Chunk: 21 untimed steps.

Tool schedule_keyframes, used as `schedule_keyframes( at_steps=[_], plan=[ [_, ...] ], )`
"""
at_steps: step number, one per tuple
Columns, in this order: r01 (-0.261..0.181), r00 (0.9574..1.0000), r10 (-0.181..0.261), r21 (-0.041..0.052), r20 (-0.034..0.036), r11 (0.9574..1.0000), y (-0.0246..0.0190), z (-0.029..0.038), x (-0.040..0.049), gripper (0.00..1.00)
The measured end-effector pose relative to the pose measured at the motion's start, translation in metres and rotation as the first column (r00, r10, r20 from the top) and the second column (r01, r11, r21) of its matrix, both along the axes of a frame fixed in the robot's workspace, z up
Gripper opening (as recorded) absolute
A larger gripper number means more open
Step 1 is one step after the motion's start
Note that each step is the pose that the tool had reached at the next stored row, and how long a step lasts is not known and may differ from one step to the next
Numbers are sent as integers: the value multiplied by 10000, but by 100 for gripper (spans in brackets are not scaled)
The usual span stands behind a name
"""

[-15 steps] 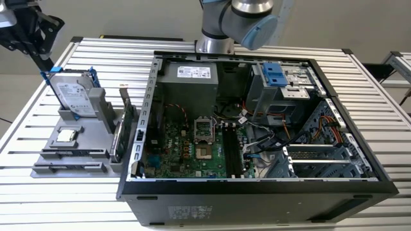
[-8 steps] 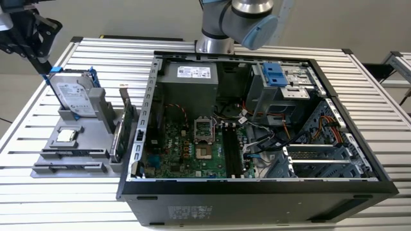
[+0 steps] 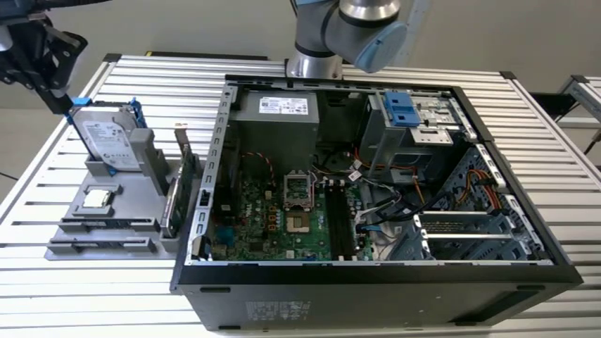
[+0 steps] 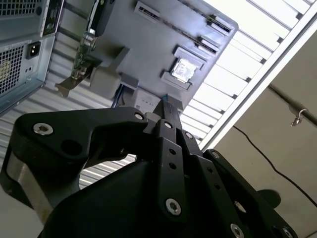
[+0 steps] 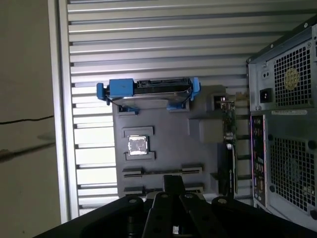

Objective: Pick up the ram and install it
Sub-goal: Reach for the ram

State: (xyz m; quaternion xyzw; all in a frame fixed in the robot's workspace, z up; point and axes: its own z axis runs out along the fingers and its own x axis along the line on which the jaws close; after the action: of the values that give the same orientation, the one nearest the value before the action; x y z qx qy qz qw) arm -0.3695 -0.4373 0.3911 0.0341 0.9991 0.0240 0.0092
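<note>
My gripper hangs above the table at the exterior view's far left, beside the hard drive's top. Its black fingers are shut together with nothing between them. In the first wrist view the gripper lines up over the grey holder's long slots. A thin dark strip on edge in one slot looks like the ram. The open computer case lies flat, and the motherboard's long black slots sit beside the processor socket.
On the holder stand a silver hard drive in a blue frame, a small square chip and a green card with a metal bracket. The case wall rises right beside the holder. The arm's base stands behind the case.
</note>
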Motion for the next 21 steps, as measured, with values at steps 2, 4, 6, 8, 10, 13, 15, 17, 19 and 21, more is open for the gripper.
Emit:
schedule_keyframes(
  at_steps=[2,4,6,8,10,13,15,17,19,21],
  plan=[
    [0,10000,0,0,0,10000,-29,-2,-1,0],
    [1,10000,-1,0,0,10000,-59,-3,-1,0],
    [0,10000,0,0,0,10000,-95,-4,-1,0],
    [0,10000,0,0,0,10000,-131,-5,-1,0],
    [0,10000,0,0,0,10000,-172,-6,0,0],
    [0,10000,0,0,-1,10000,-234,-7,0,0],
    [0,10000,0,0,-1,10000,-273,-7,-1,0],
    [0,10000,0,0,-1,10000,-311,-7,-1,0],
    [0,10000,0,0,-2,10000,-346,-8,0,0],
    [0,10000,0,0,-2,10000,-383,-8,-1,0]
  ],
)
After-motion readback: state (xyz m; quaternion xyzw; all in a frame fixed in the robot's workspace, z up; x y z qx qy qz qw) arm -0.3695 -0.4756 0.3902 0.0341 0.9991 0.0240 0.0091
